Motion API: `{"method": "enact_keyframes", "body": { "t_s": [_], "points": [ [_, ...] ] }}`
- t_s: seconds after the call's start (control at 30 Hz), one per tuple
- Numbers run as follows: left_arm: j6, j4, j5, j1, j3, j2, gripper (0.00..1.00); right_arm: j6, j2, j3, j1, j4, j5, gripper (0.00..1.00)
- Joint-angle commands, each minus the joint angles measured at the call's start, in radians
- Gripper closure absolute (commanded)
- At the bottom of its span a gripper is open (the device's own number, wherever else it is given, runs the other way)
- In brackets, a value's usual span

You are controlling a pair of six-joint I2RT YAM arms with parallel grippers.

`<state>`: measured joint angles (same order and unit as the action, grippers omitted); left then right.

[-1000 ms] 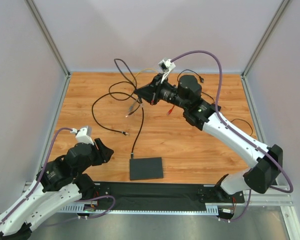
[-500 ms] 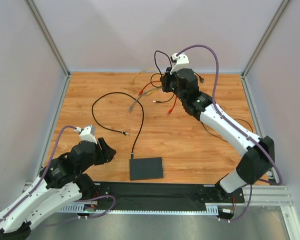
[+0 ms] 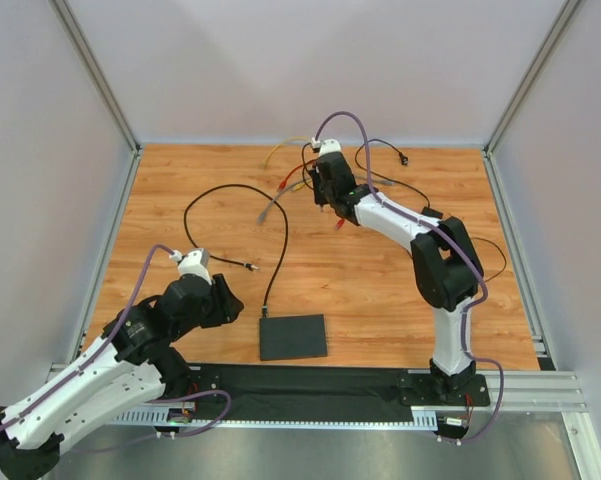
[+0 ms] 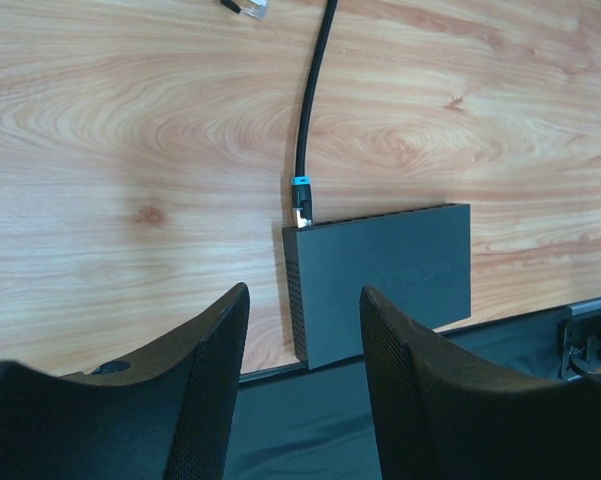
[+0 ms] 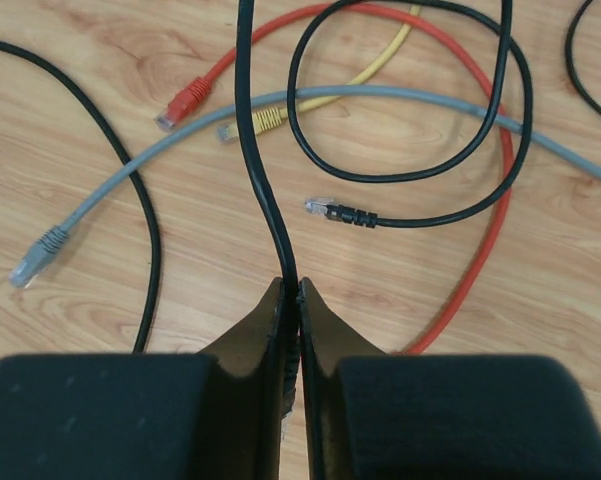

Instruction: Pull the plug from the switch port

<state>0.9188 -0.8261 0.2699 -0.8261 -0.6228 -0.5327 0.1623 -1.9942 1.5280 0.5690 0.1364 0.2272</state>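
Note:
The switch (image 3: 293, 337) is a flat black box at the table's near edge, also seen in the left wrist view (image 4: 390, 270). A black cable's plug (image 4: 301, 200) with a blue collar sits in a port on its far left corner (image 3: 266, 313). My left gripper (image 3: 230, 300) hovers open just left of the switch, its jaws (image 4: 303, 295) holding nothing. At the far middle of the table my right gripper (image 3: 325, 195) is shut (image 5: 290, 285) on a different black cable (image 5: 255, 150) among the loose cables.
Loose red (image 5: 185, 100), yellow (image 5: 255, 122) and grey (image 5: 50, 245) cables and another black plug (image 5: 335, 210) lie under the right gripper. The plugged cable loops across the left middle (image 3: 187, 215). A black mat (image 3: 310, 380) lines the near edge; walls surround the table.
The right arm has folded in and come down at the far middle, laying the cable bundle on the table. The left gripper has moved right, closer to the switch.

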Motion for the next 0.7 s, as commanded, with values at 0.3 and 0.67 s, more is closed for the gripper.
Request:
{"method": "enact_keyframes", "body": {
  "t_s": [0.3,0.67],
  "points": [
    [0.026,0.053,-0.113,-0.004,0.055,0.010,0.43,0.014,-0.097,0.149,-0.034,0.117,-0.029,0.53],
    [0.054,0.093,-0.176,-0.004,0.141,0.094,0.45,0.187,0.287,-0.230,-0.009,0.030,-0.391,0.48]
  ]
}}
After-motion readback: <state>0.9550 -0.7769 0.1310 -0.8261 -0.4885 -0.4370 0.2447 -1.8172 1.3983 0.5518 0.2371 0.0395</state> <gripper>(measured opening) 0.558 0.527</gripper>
